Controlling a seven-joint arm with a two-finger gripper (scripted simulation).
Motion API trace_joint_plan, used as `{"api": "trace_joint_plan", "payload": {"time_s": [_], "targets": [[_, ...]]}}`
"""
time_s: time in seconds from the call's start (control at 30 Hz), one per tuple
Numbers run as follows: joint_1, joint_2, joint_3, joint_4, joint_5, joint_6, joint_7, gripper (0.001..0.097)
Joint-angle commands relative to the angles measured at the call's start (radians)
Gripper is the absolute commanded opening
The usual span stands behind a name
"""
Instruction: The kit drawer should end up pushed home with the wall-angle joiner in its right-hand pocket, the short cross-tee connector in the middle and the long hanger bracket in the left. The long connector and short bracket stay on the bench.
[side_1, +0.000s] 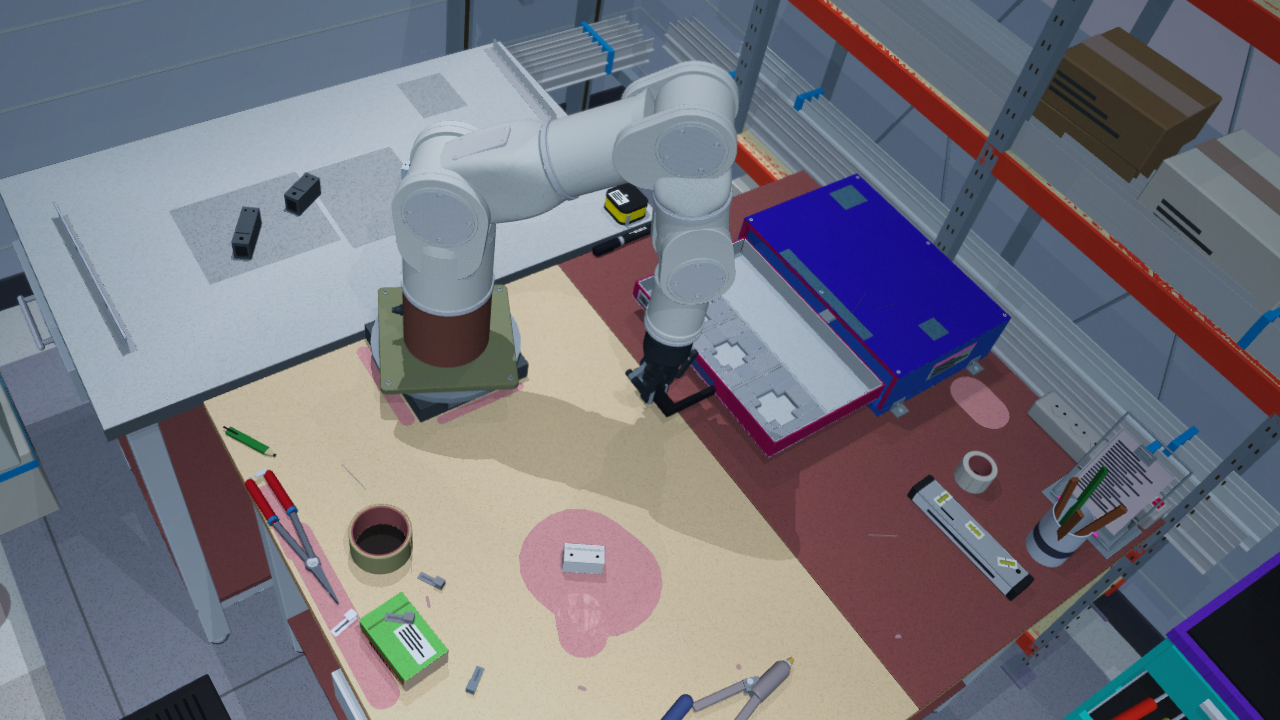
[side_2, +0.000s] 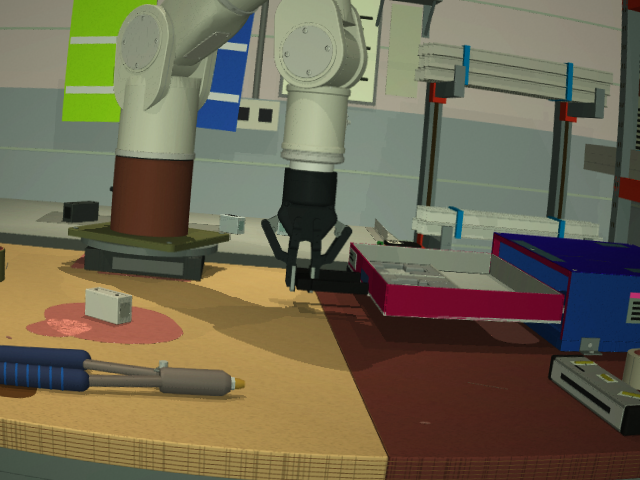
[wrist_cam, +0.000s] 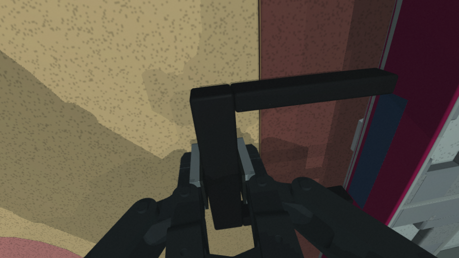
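The kit drawer (side_1: 777, 349) stands pulled out of the blue cabinet (side_1: 873, 287) on the maroon mat. Its crimson front faces the tan mat. Its grey tray shows cut-out pockets (side_1: 756, 381), which look empty. My gripper (side_1: 661, 387) is closed on the drawer's black handle (wrist_cam: 218, 150), its fingers on either side of the bar. A light grey block (side_1: 583, 558) lies on a pink patch of the tan mat. Two black blocks (side_1: 246, 231) (side_1: 302, 192) rest on the grey bench behind the robot base.
A green box (side_1: 404, 638) sits at the tan mat's near-left corner, with small grey pieces around it. A tape roll (side_1: 380, 537) and red-handled pliers (side_1: 285, 528) lie to the left. A level (side_1: 969, 535), a white tape roll (side_1: 976, 470) and a pencil cup (side_1: 1061, 530) occupy the maroon mat's right side.
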Motion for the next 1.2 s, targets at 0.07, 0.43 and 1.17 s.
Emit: {"api": "trace_joint_plan", "payload": {"time_s": [0.07,0.43,1.17], "targets": [[0.000,-0.001,0.001,0.001,0.000,0.001,0.000,0.0300],[0.000,-0.001,0.001,0.001,0.000,0.001,0.000,0.0480],[0.006,-0.038,-0.008,0.002,-0.003,0.037,0.003,0.0480]]}}
